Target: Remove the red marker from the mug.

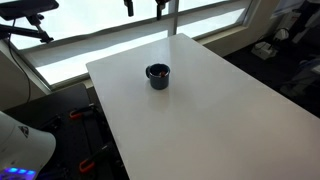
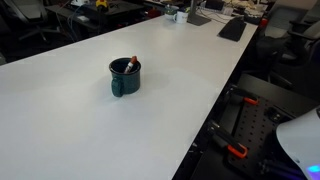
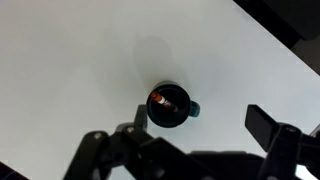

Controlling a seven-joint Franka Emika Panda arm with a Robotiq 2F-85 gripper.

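The mug (image 1: 158, 76) is small, dark and cylindrical, and stands upright on the white table (image 1: 220, 120). It also shows in an exterior view (image 2: 124, 78) and in the wrist view (image 3: 168, 108), seen from above. The red marker (image 2: 134, 63) leans inside it, with its red tip poking over the rim. In the wrist view the red marker (image 3: 158, 98) lies at the mug's upper left. My gripper (image 3: 200, 122) is open and empty, high above the mug, with the mug near its left finger. Its fingertips show at the top of an exterior view (image 1: 144, 6).
The table (image 2: 60, 120) ends at a window sill at the back and drops off at both long sides. The table's other end holds a keyboard (image 2: 232, 28) and clutter. The robot's white base (image 2: 300, 135) stands off the table edge, with red clamps (image 2: 236, 152) nearby.
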